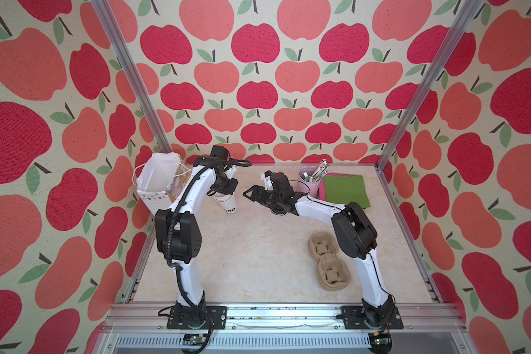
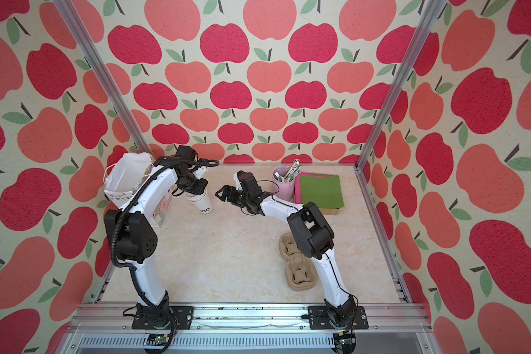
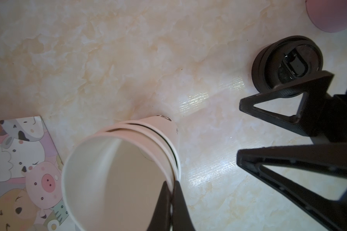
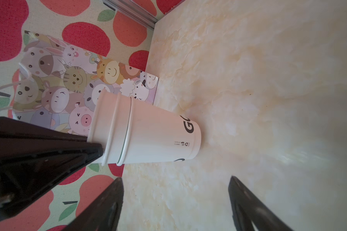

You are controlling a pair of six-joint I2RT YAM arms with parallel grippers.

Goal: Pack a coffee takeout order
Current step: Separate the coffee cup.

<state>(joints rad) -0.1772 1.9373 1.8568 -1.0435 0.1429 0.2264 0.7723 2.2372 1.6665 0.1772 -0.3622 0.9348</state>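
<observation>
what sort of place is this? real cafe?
Likely a staged robot test cell, not a café: two robot arms bolted to an aluminium rail, apple-print walls on a metal frame, paper cups and a pulp carrier as props.

3 nested white paper cups (image 1: 228, 204) stand open-topped, black lid (image 3: 313, 54) lying near them, tan carrier (image 1: 328, 260) well apart.

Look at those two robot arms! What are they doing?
They are packing a coffee order. The left gripper has its fingers shut on the rim of a nested stack of white paper cups with black lettering. The right gripper hangs open beside the cups, touching nothing. A black round lid lies on the table under the right arm. The tan pulp two-cup carrier sits empty nearer the front, so nothing is packed yet.
</observation>
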